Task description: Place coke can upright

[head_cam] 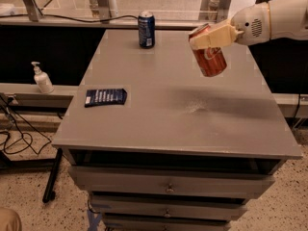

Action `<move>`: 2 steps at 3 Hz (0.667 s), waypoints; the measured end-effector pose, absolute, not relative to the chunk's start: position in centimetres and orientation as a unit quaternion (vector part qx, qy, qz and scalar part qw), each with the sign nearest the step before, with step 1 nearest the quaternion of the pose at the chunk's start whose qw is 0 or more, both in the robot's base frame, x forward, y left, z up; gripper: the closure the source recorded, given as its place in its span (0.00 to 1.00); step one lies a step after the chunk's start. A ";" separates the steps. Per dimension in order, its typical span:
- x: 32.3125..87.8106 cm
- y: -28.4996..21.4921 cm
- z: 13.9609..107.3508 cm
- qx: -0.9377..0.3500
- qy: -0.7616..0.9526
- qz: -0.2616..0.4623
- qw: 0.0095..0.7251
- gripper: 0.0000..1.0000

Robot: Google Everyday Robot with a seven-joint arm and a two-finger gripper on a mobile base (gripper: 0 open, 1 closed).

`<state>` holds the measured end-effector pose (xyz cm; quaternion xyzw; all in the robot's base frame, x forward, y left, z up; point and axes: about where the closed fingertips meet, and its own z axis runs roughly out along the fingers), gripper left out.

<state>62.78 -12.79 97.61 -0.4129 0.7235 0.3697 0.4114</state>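
The coke can [210, 57] is red-orange with white lettering. It hangs in the air above the right rear part of the grey table [159, 124], nearly upright and tilted a little to the left. My gripper [207, 36] comes in from the upper right on a white arm [274, 20]. Its cream fingers [214, 36] are shut on the can's upper part. The can's silver top is mostly hidden by the fingers. The can's shadow lies on the table below it.
A dark blue can [146, 29] stands upright at the table's back edge, left of my gripper. A dark blue flat packet [105, 96] lies near the left edge. A soap dispenser [42, 78] stands on a ledge left of the table. Drawers sit below the tabletop.
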 end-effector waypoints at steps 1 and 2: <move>61.5 -12.9 98.2 -0.399 0.702 0.378 0.453 1.00; 59.8 -14.0 97.7 -0.370 0.685 0.379 0.501 1.00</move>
